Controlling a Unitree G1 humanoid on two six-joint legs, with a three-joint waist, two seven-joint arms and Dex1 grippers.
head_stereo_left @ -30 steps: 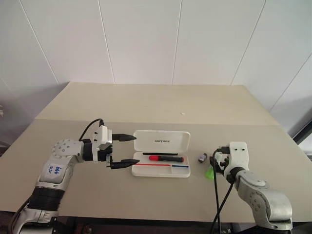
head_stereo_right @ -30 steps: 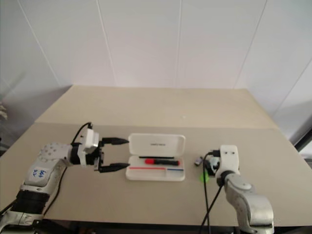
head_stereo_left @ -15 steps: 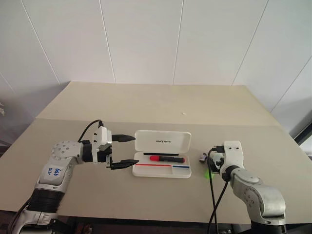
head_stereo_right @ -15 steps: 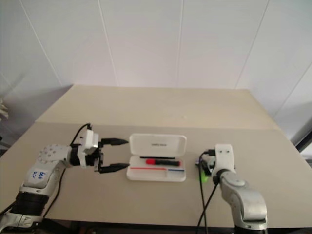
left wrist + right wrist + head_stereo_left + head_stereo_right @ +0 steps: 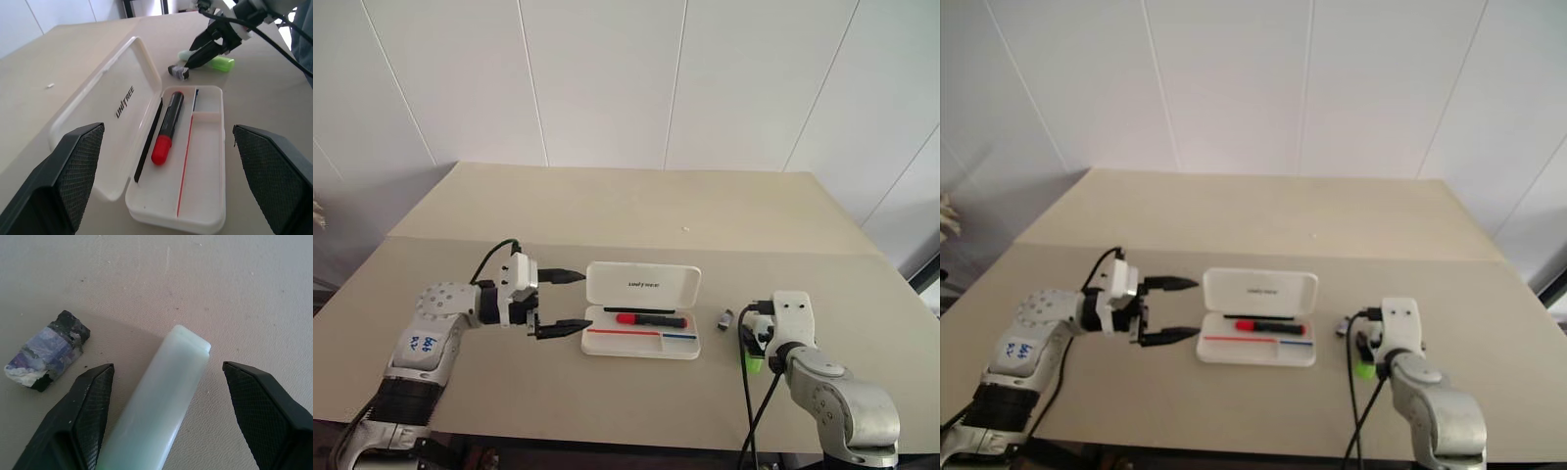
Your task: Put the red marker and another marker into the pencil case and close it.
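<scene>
Though both grippers gape, green marker (image 5: pixel 161 401) half hidden under right gripper (image 5: pixel 166 423).

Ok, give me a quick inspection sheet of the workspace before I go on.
Surface: beige table, with a seam across it.
Job's things: pencil case open; red marker lying inside; light green marker on the table, outside the case.
Clutter: small grey and black object beside the green marker.
Grippers: left gripper open beside the case; right gripper open, straddling the green marker.
Cables: black cable along the right arm, another at the left wrist.
Surroundings: white panelled wall.
</scene>
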